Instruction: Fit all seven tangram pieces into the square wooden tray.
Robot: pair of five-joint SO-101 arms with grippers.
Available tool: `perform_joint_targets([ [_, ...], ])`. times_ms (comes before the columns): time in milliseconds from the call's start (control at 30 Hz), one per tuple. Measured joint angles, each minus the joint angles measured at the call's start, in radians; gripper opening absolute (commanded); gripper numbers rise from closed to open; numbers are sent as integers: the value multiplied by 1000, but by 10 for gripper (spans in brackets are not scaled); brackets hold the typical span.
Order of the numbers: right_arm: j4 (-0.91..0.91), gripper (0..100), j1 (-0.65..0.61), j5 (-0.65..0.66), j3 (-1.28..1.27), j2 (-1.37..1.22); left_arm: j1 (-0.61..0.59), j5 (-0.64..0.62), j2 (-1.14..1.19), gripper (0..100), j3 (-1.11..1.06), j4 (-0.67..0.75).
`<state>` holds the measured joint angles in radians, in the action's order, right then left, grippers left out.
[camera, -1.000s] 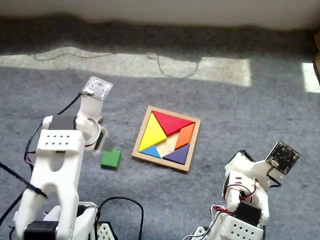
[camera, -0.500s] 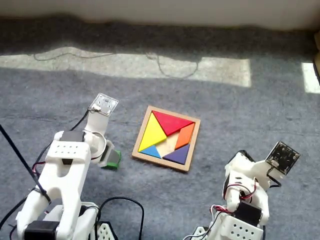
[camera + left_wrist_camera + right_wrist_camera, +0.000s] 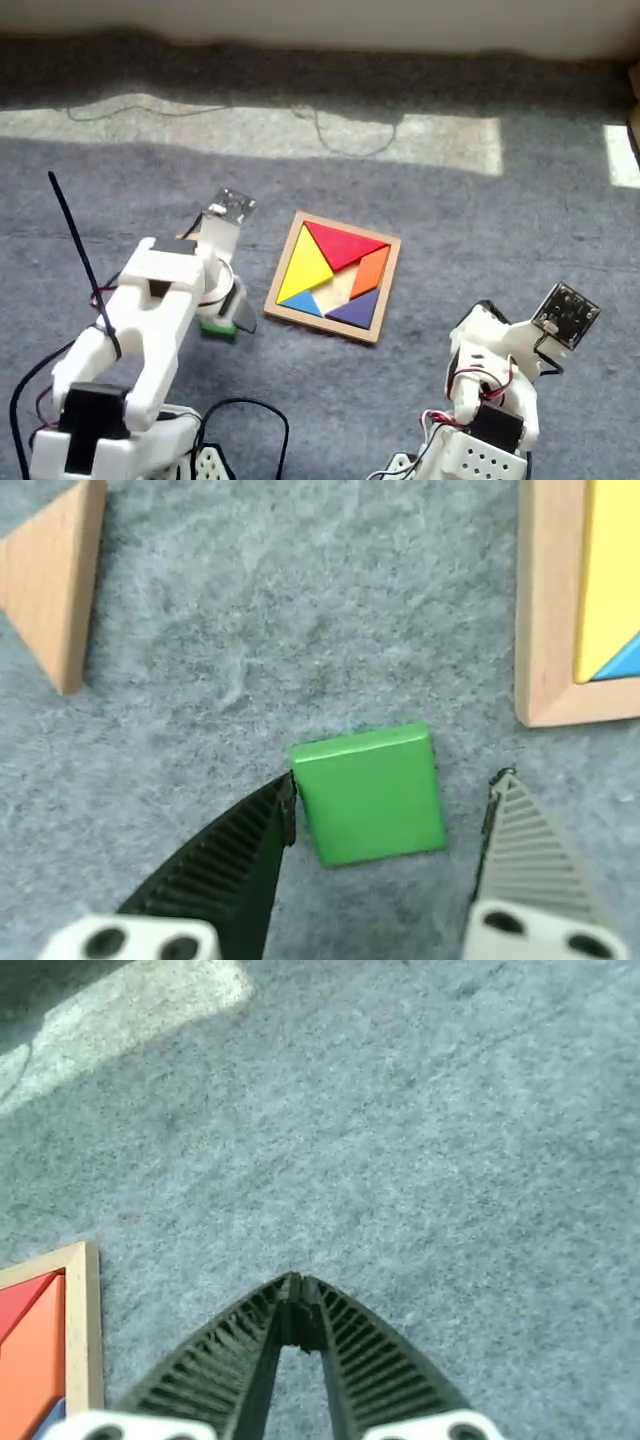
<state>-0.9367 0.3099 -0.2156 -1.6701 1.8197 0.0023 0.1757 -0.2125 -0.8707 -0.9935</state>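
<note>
Left wrist view: left gripper (image 3: 394, 778) released, jaws straddling the green square (image 3: 368, 795) on the grey carpet (image 3: 300, 630). The black jaw touches one edge; the other stands just off. Tray (image 3: 545, 610) corner near, wooden triangle (image 3: 45, 580) well apart. Right wrist view: right gripper (image 3: 300, 1310) clenched on nothing, above carpet near the tray.

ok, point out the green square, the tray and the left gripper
green square (image 3: 368, 795): left wrist view, centre of its top face.
tray (image 3: 545, 600): left wrist view, on its wooden rim.
left gripper (image 3: 392, 780): left wrist view, midway between its fingertips.
</note>
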Motion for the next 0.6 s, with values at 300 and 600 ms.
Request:
perform_joint_targets([
  [300, 0, 5, 0, 0, 0, 0, -25, -2, 58, 136, 54, -54],
  [600, 0, 5, 0, 0, 0, 0, -25, 0, -34, 102, 23, -58],
])
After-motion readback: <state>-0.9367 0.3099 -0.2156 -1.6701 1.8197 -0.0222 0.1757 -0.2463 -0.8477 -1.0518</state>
